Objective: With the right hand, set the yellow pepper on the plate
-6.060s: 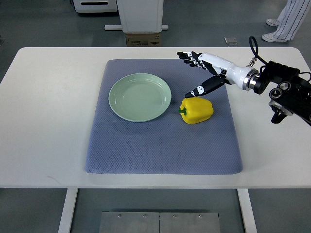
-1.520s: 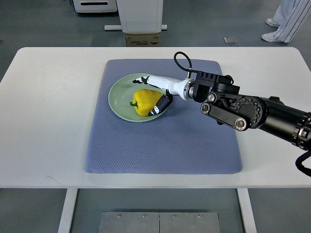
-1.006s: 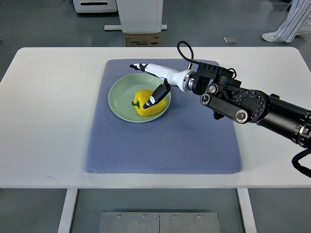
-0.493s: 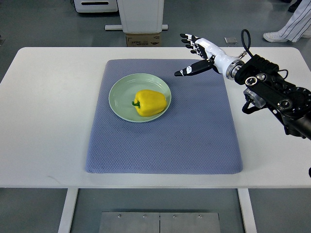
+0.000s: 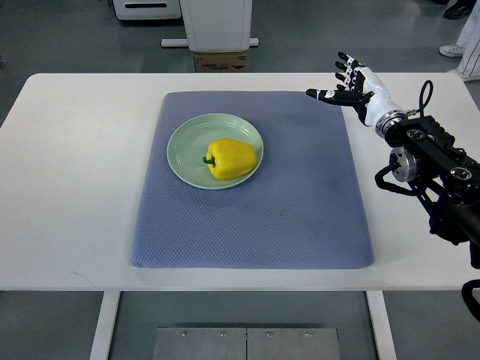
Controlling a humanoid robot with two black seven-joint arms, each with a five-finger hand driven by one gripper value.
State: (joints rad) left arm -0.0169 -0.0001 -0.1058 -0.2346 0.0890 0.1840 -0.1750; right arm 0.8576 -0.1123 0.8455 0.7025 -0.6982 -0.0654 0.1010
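Note:
The yellow pepper (image 5: 229, 158) lies on its side on the light green plate (image 5: 184, 142), its green stem pointing left. The plate sits on the grey-blue mat (image 5: 255, 217), left of the mat's middle. My right hand (image 5: 346, 81) is open and empty, fingers spread, above the mat's back right corner, well apart from the pepper. Its black arm (image 5: 431, 165) comes in from the right edge. The left arm is out of view.
The mat lies on a white table (image 5: 67, 172). A cardboard box (image 5: 220, 60) and a white machine base (image 5: 217, 22) stand on the floor behind the table. A person's shoe and trouser leg (image 5: 461, 37) show at the top right corner.
My right hand let go of the pepper on the plate, opened, and drew back to the right and away, to the mat's back right corner. The pepper stays on the plate.

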